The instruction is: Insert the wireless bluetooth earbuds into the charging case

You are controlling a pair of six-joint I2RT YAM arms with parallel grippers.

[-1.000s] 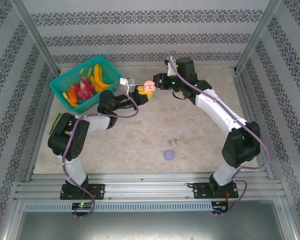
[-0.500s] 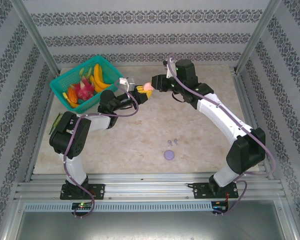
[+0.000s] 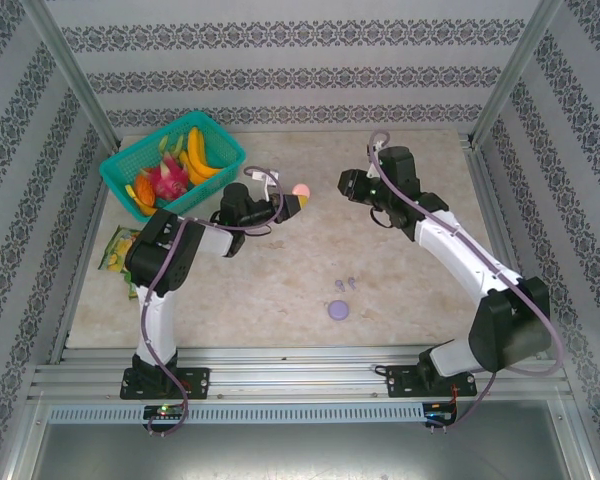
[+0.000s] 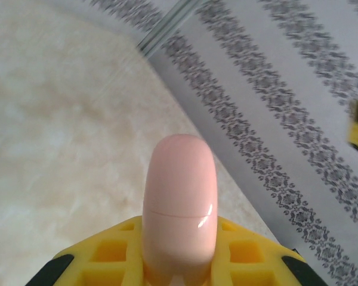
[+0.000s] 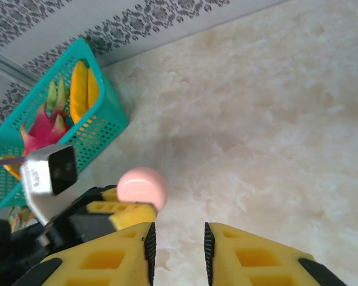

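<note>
My left gripper (image 3: 292, 203) (image 4: 179, 259) is shut on a round pale pink charging case (image 3: 300, 190) (image 4: 179, 196), gripped by its lower end between yellow fingers (image 4: 107, 256); its seam reads as a thin closed line. Just to the right, my right gripper (image 3: 343, 186) (image 5: 178, 238) is open with nothing between its jaws, a short way off from the pink case (image 5: 142, 187). Two tiny lilac earbuds (image 3: 346, 284) lie on the table near the middle, with a round lilac case (image 3: 338, 310) just in front of them. The pink earbuds are out of view.
A teal basket (image 3: 212, 128) (image 5: 104, 128) of toy fruit stands at the back left, close behind the left arm. A snack packet (image 3: 115, 250) lies at the left edge. Patterned walls and metal posts ring the marble table (image 3: 420, 300).
My right gripper has drawn back to the right, away from the pink case. The left arm has shifted and lowered its wrist, still holding the case.
</note>
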